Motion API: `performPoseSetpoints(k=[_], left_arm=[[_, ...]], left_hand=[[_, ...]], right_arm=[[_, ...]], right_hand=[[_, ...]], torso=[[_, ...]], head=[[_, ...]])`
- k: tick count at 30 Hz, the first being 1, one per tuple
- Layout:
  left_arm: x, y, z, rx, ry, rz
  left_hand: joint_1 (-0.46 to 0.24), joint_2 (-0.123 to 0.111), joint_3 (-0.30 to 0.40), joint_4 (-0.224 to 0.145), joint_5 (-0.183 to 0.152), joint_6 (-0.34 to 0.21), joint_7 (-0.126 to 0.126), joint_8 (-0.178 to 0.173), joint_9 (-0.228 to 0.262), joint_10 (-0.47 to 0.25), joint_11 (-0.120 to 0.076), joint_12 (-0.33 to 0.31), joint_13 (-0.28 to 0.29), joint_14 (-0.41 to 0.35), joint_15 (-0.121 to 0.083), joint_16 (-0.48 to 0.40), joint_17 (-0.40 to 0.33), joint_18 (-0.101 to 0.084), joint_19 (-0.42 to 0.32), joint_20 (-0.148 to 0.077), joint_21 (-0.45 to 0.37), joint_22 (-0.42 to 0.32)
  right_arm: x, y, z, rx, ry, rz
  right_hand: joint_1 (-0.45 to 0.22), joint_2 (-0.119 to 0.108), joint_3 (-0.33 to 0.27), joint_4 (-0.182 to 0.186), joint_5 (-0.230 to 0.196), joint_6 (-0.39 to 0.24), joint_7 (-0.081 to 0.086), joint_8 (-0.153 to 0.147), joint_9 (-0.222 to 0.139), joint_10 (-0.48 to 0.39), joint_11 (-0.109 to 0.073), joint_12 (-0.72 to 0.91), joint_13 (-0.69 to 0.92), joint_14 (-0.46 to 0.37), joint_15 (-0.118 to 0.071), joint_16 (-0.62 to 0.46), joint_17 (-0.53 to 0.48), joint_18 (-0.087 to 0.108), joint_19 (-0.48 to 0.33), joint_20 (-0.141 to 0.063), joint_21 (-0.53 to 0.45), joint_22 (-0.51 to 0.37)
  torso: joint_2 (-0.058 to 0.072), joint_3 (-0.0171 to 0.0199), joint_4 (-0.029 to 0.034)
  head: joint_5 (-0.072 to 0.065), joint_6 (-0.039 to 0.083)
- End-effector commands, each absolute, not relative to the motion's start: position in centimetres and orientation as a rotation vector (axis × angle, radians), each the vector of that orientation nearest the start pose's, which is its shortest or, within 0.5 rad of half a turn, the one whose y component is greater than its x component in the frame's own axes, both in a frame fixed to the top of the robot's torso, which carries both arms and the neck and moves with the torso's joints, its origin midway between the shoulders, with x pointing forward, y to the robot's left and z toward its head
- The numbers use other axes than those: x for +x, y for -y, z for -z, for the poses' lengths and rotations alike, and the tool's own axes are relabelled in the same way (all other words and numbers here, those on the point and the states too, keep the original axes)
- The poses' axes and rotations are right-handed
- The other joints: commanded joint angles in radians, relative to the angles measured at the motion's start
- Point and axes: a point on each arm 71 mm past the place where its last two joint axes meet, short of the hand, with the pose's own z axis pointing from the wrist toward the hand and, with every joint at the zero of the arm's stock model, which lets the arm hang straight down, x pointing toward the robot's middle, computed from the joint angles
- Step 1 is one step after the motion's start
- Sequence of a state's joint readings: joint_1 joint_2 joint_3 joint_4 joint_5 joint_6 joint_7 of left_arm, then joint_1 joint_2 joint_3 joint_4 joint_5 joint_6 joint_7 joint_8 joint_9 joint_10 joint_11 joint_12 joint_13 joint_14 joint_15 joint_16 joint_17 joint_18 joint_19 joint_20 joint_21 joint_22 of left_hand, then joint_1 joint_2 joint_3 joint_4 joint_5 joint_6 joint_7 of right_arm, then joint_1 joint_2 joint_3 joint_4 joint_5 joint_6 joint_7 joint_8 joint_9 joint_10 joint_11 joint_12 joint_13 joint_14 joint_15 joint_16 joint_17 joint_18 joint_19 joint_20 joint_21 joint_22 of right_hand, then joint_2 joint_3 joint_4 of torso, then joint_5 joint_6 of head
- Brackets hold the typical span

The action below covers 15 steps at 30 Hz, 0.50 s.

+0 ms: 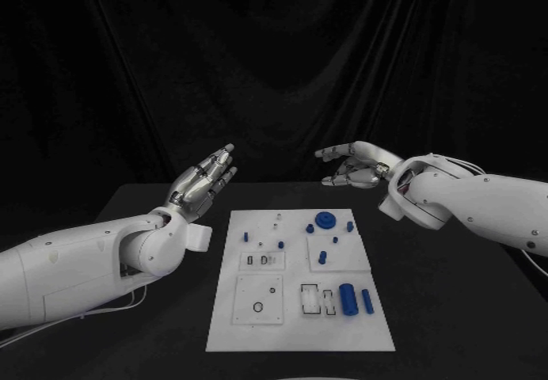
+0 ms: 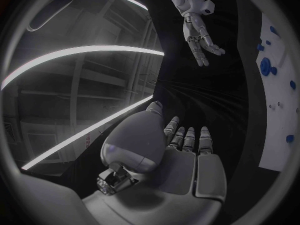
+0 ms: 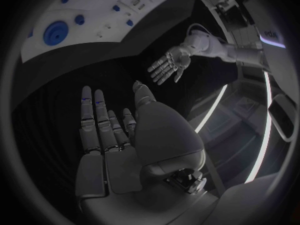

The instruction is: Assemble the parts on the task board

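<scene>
From my remote station I saw the black table [image 1: 457,301] carrying the white task board [image 1: 299,332] at its centre, lying flat and reaching toward 6 o'clock. The left hand [image 1: 203,180] hung above the table at about 10 o'clock from the board, well clear of it, fingers straight and spread wide, holding nothing. The right hand [image 1: 354,168] hung at about 1 o'clock, beyond the board's far edge, fingers loosely curved yet apart, also holding nothing. On the board I noted a blue gear-like disc [image 1: 325,219] near its 12 o'clock edge, two blue cylinders [image 1: 355,299] lying side by side toward 4 o'clock, and small blue pegs [image 1: 247,235] standing near 10 o'clock.
</scene>
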<state>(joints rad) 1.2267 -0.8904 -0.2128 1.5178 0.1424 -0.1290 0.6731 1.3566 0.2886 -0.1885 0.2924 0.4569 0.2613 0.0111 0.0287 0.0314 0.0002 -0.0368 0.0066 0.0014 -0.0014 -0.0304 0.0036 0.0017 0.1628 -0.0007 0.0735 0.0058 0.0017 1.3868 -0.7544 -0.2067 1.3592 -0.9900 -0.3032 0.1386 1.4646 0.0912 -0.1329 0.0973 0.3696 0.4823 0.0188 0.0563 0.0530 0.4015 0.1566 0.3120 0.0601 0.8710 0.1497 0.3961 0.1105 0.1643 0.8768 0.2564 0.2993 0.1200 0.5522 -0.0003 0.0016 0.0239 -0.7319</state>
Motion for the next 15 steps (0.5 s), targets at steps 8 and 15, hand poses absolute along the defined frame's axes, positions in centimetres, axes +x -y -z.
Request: performPoseSetpoints(k=[8,15], left_arm=[[46.7,-24.0,20.3,-1.100,-1.236,1.767],[46.6,-24.3,20.3,-1.098,-1.244,1.763]], left_hand=[[0.027,-0.003,-0.006,0.000,0.013,0.014,0.006,0.006,0.002,0.000,0.011,-0.007,-0.001,0.001,0.036,-0.004,-0.002,0.011,0.001,0.034,-0.006,-0.002],[0.030,-0.003,-0.006,0.000,0.017,0.018,0.007,0.007,0.002,0.000,0.012,-0.007,-0.001,0.001,0.041,-0.004,-0.002,0.010,0.001,0.038,-0.006,-0.002]], right_arm=[[53.6,17.0,17.0,-0.633,-1.631,-0.454],[53.8,15.3,19.0,-0.739,-1.646,-0.399]], right_hand=[[0.019,-0.075,0.115,-0.041,-0.158,0.378,0.013,0.043,0.072,0.478,-0.086,0.014,0.011,0.507,-0.179,0.587,0.529,-0.015,0.435,-0.186,0.491,0.398],[0.011,-0.146,0.246,-0.020,-0.165,0.403,0.005,0.025,0.108,0.524,-0.095,-0.044,0.024,0.522,-0.184,0.879,0.859,-0.059,0.420,-0.184,0.902,0.884]], torso=[[0.008,-0.0015,0.0028],[0.007,-0.0014,0.0023]], head=[[0.001,-0.039],[0.008,-0.062]])
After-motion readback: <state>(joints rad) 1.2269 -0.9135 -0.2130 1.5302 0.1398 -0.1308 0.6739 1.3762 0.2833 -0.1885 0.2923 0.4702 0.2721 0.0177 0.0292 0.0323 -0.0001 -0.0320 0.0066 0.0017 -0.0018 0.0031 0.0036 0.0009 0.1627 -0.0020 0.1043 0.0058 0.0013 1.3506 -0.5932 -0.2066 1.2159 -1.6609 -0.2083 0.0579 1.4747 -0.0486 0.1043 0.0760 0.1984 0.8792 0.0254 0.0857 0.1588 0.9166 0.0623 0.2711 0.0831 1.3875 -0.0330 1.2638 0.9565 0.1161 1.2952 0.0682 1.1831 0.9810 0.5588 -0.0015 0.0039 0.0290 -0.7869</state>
